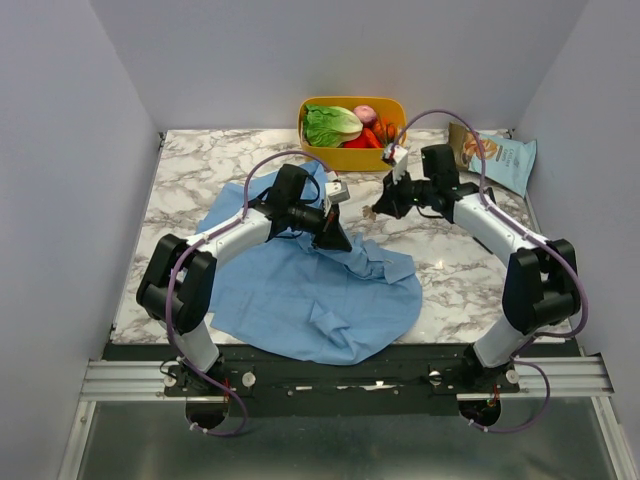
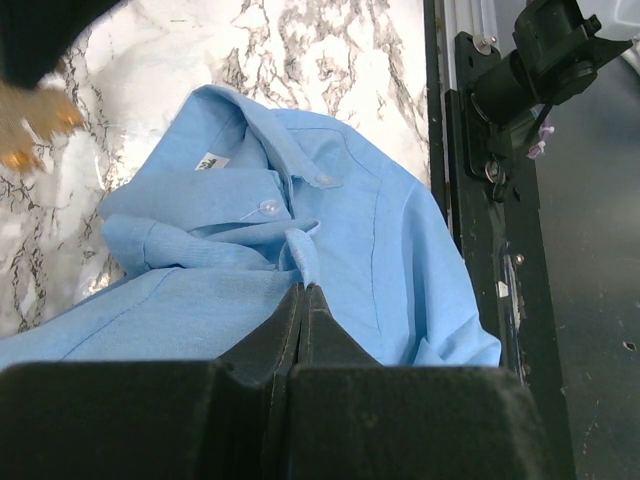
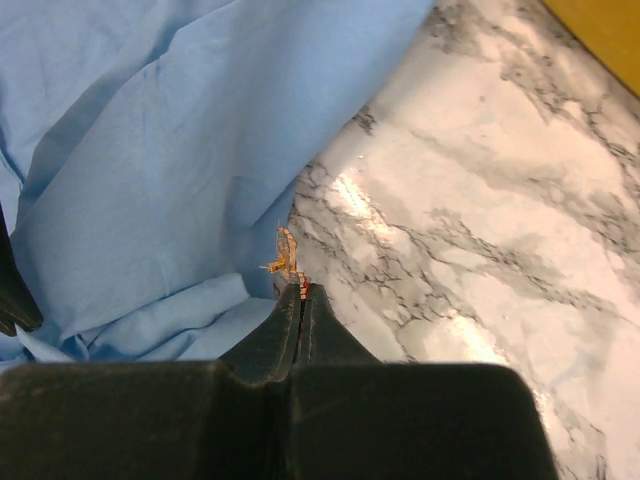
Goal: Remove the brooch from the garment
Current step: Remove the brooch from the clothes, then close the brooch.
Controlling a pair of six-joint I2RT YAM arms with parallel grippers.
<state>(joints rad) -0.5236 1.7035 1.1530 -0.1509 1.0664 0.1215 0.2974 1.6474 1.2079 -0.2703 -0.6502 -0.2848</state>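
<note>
The garment (image 1: 300, 285), a light-blue shirt, lies spread on the marble table; its collar and buttons show in the left wrist view (image 2: 300, 200). My left gripper (image 1: 336, 236) is shut, its tips (image 2: 303, 288) pinching a fold of the shirt's front. My right gripper (image 1: 378, 210) is shut on the brooch (image 3: 285, 252), a tiny orange-tan ornament sticking out of its closed tips (image 3: 303, 290). The brooch hangs just past the shirt's edge (image 3: 200, 180), over the marble. It also shows as a small tan speck in the top view (image 1: 370, 212) and blurred in the left wrist view (image 2: 30, 125).
A yellow basket (image 1: 340, 158) of vegetables stands at the back centre, close behind both grippers. A snack bag (image 1: 497, 157) lies at the back right. Bare marble (image 1: 450, 270) lies to the right of the shirt. The black mounting rail (image 1: 330, 365) runs along the near edge.
</note>
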